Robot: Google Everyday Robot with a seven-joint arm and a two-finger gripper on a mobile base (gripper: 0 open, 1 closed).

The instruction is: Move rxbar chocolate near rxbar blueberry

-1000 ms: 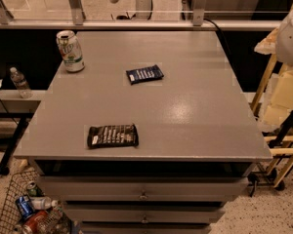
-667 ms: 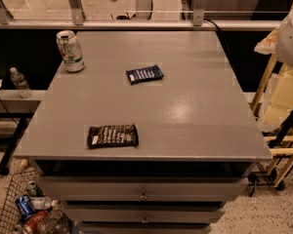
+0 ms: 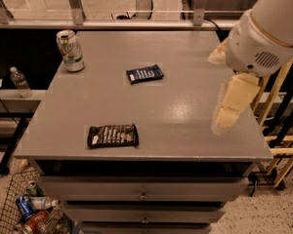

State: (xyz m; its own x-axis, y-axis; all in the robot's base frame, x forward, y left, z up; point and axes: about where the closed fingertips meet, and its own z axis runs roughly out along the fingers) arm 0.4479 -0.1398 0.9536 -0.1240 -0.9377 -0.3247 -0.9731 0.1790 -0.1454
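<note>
Progress was nil: rxbar chocolate [image 3: 113, 135] lay well apart from rxbar blueberry [image 3: 144, 74], my hand [image 3: 229, 108] above the desk's [image 3: 185, 82] right side, wide open.

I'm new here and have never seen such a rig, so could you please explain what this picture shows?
This is a mobile robot with one arm. The big white shape at the upper right is the arm. The cream part hanging below it is the gripper, which hovers over the right side of the table. There is a single camera that looks down on the table from its front, and where it is mounted is not known. Three things lie on the grey top. A black chocolate bar is near the front left, a blue blueberry bar is farther back, and a can stands at the back left. Neither bar is held. The job is to bring the chocolate bar near the blueberry bar, and they are still apart.
</note>
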